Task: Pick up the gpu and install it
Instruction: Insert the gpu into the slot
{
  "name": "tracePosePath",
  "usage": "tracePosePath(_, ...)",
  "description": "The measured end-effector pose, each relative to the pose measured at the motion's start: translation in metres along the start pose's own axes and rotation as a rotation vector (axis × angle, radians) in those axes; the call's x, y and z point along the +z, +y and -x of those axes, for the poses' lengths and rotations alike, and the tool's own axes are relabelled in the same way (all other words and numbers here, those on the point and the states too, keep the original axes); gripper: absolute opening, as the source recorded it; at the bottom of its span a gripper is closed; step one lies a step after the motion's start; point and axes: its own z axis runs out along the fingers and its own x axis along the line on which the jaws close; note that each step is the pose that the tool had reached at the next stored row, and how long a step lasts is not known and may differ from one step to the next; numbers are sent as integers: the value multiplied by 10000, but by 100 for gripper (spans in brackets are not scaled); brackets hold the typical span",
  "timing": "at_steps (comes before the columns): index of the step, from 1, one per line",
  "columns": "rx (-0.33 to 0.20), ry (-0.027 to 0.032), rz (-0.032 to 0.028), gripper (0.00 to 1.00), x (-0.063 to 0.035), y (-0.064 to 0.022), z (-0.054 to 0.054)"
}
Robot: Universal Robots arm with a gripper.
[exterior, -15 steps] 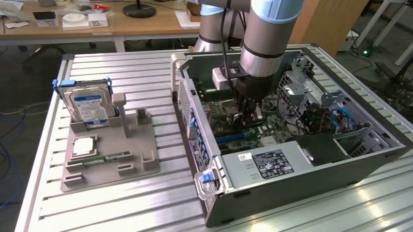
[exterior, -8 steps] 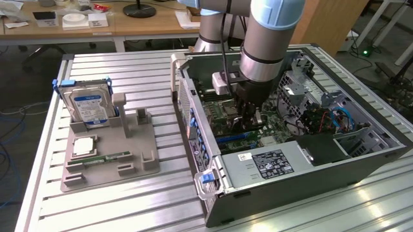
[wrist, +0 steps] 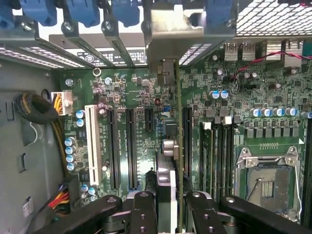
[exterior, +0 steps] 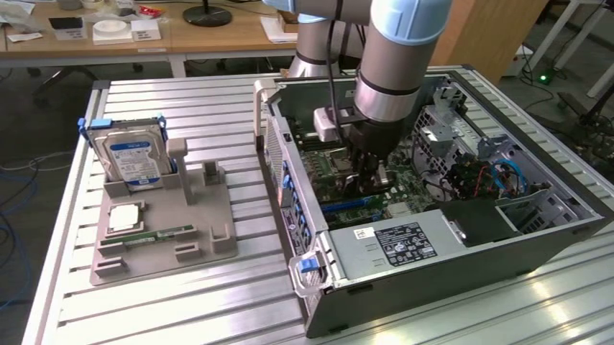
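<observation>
Seen from the wrist, the black two-fingered gripper [wrist: 168, 207] is partly closed on the gpu [wrist: 168, 146], a thin dark expansion card with a silver metal end bracket, held edge-on between the fingers. The card stands upright over the green motherboard [wrist: 131, 92] among the long black slots; whether it is seated is hard to tell. In the exterior view the grey arm [exterior: 389, 79] reaches into the open black computer case [exterior: 461, 266]. Farther to that view's left, a silver hard drive with a blue-white label [exterior: 134, 162] stands on a grey parts tray [exterior: 206, 215].
</observation>
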Motion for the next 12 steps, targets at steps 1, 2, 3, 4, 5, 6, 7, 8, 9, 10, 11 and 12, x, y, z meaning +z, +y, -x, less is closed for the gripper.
tracePosePath(1, -1, 2, 1, 28, 8, 1, 0)
tracePosePath(2, -2, 1, 0, 28, 20, 2, -1)
tracePosePath(3, -2, 0, -1, 28, 30, 4, -1)
tracePosePath(4, 1, 0, 0, 28, 36, 10, -1)
tracePosePath(5, 1, 2, 0, 28, 37, 16, -2)
tracePosePath(6, 0, 0, 0, 28, 38, 22, -2)
tracePosePath(7, 0, 1, 0, 28, 40, 27, -2)
tracePosePath(8, 0, 1, 0, 28, 42, 30, -2)
tracePosePath(9, 0, 1, 0, 28, 44, 34, -3)
tracePosePath(10, 0, 1, 0, 28, 47, 38, -3)
tracePosePath(11, 0, 0, 0, 28, 51, 41, -3)
tracePosePath(12, -1, 0, -1, 28, 55, 43, -3)
